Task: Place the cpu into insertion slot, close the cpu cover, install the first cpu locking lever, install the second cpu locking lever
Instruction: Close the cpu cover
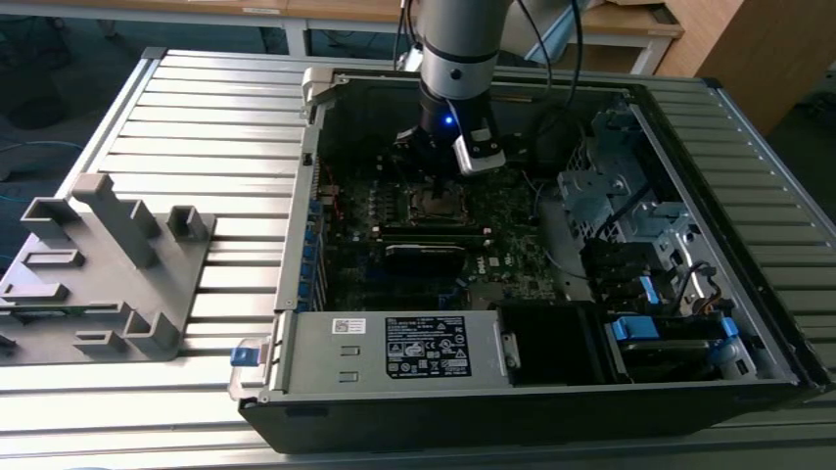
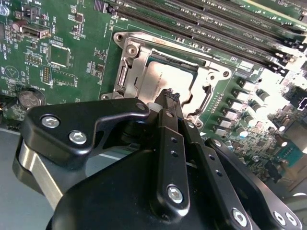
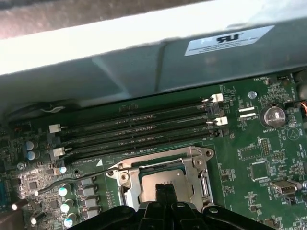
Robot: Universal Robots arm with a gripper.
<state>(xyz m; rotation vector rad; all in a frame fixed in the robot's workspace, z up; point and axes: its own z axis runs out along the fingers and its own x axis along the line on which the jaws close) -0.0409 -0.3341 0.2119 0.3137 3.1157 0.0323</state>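
A slatted metal bench (image 1: 196,108) carries an open black computer case (image 1: 313,431). Beside it, on the exterior view's left, stands a blocky grey plastic fixture (image 1: 105,264). The silver robot arm (image 1: 457,39) reaches down into the case, and its upper part is cut off by the frame edge.

On the case floor lies the green motherboard (image 2: 72,28), dense with small parts. The arm hides part of it in the exterior view.

The matte black pincer (image 2: 168,97) fills the foreground in both wrist views. Its two narrow fingers are pressed together and hold nothing. Its tips hover over the socket, and whether they touch it cannot be told.

Long, narrow black memory slots (image 3: 139,127) run just beside the insertion slot (image 2: 129,72), a square socket with a thin metal rim.

The cpu cover (image 2: 138,79), a thin silvery frame, appears to lie flat in the socket. Its near edge is hidden behind the fingers.

The cpu (image 2: 165,76) sits in the slot, its dull metallic top showing through the cover's window. The locking levers are hard to make out.

A round coin battery (image 3: 272,115) sits well apart from the socket.
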